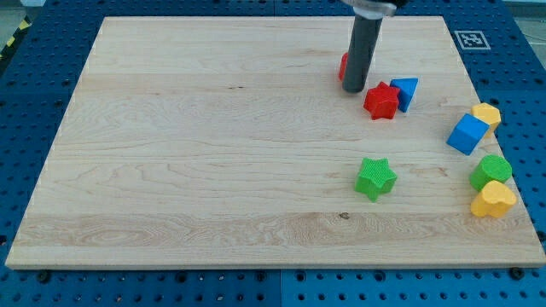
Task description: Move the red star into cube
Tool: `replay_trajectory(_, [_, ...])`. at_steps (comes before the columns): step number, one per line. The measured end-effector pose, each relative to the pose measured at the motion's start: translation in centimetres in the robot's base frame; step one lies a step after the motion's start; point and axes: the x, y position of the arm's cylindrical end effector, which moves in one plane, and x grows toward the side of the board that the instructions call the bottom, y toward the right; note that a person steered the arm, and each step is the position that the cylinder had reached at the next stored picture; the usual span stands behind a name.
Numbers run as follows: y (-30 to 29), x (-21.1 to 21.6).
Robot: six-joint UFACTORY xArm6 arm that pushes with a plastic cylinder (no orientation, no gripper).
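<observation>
**Now beside the red star**

Just off the view's left of the red star-shaped block (381,101) stands my tip (353,89), the lower end of the dark rod that serves as end effector; it has nothing to clench or release and grasps nothing, and whether it touches the star I cannot tell. Behind the rod, partly hidden, sits another red block (343,65) whose shape cannot be made out. Touching the star on its far side from my tip is the blue triangular block (406,91). Farther toward the view's right lies the blue cube (467,134), with a yellow block (487,114) just beyond it. Below my tip and slightly right rests the green star-shaped block (375,178). Lower right, near the edge of the pale wooden table (188,153), a green block (491,170) sits above a yellow heart-shaped block (494,200).
</observation>
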Motion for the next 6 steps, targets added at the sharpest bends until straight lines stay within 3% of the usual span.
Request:
replay_trajectory(1, [0.3,2.1])
replay_trajectory(2, [0.6,6.9])
replay_trajectory(4, [4.7,8.1])
replay_trajectory(6, [2.7,13.5])
